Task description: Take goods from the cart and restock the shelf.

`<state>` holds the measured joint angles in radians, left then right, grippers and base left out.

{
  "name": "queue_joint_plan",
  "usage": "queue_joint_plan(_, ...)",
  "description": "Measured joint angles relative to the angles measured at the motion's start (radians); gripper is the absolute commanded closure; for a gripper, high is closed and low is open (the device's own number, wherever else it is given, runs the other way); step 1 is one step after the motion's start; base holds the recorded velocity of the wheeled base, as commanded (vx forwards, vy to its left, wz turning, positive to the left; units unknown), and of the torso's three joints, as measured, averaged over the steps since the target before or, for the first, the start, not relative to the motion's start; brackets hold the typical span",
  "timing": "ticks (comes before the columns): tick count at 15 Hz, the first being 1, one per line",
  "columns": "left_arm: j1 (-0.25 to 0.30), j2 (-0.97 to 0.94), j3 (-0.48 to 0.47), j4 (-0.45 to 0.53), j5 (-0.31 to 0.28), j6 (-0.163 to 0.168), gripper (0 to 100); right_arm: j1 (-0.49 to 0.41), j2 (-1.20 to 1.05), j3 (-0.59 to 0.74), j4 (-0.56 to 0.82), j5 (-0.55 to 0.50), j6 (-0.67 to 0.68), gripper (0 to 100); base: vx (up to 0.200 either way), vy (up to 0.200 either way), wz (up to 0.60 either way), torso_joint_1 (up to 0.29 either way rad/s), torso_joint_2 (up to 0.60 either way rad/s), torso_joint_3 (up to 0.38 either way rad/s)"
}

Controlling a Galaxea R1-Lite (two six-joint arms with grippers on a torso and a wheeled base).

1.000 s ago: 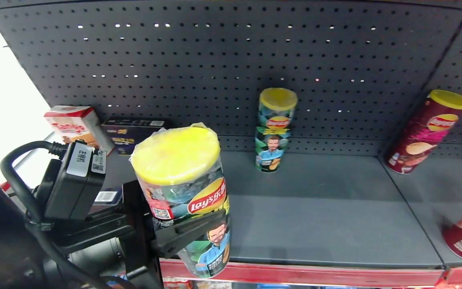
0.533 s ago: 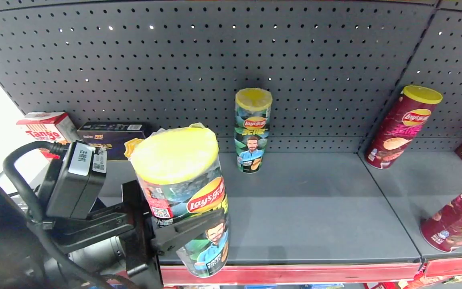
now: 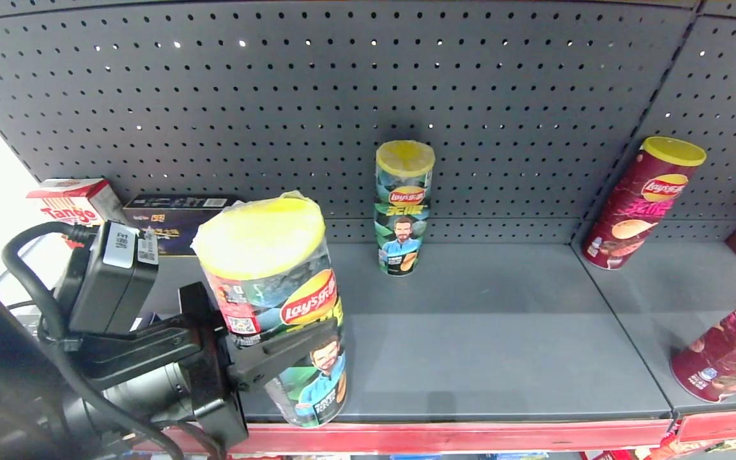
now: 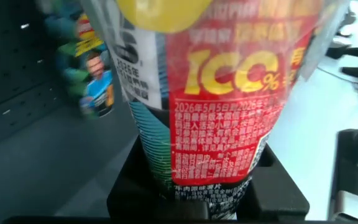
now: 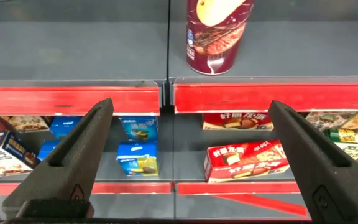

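My left gripper (image 3: 259, 361) is shut on a chip can (image 3: 275, 300) with a yellow lid and a green-blue label. I hold it upright, its base over the front edge of the grey shelf (image 3: 502, 338). In the left wrist view the can (image 4: 216, 106) stands between the fingers of the left gripper (image 4: 210, 190). A matching can (image 3: 402, 207) stands at the back of the shelf against the pegboard, and also appears as the far can (image 4: 89, 81). My right gripper (image 5: 194, 162) is open and holds nothing, level with the shelf's red front rail (image 5: 73, 99).
Two maroon chip cans (image 3: 646, 204) (image 3: 726, 358) stand on the neighbouring shelf section; one maroon can (image 5: 216, 34) is near the right gripper. A red-white box (image 3: 71, 201) and a dark box (image 3: 176, 214) sit at back left. Lower shelves hold blue packs (image 5: 135, 155) and red boxes (image 5: 247, 158).
The head camera panned right a second ago. Since then my left gripper has carried the can slightly left and farther in over the shelf's front edge.
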<state>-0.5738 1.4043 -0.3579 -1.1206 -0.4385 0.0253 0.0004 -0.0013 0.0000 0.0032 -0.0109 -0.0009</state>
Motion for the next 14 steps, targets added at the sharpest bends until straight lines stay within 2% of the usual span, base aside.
queue_joint_plan(5, 0.069, -0.003, 0.01, -0.026, 0.0, 0.0, 100, 0.004, 0.004, -0.005, 0.001, 0.008, -0.007, 0, 0.0, 0.0, 0.0, 0.0, 0.0, 0.0)
queue_joint_plan(9, 0.086, 0.02, 0.0, -0.027, -0.001, -0.001, 100, 0.026, 0.125, -0.195, -0.008, 0.047, 0.01, 0, 0.0, 0.0, 0.0, 0.0, 0.0, 0.0)
queue_joint_plan(11, 0.087, 0.028, 0.0, -0.025, 0.0, -0.001, 100, 0.102, 0.25, -0.289, -0.019, 0.133, -0.016, 0, 0.0, 0.0, 0.0, 0.0, 0.0, 0.0)
queue_joint_plan(14, 0.106, 0.029, 0.006, -0.027, -0.003, -0.001, 100, 0.234, 0.39, -0.352, -0.027, 0.251, -0.046, 0, 0.0, 0.0, 0.0, 0.0, 0.0, 0.0)
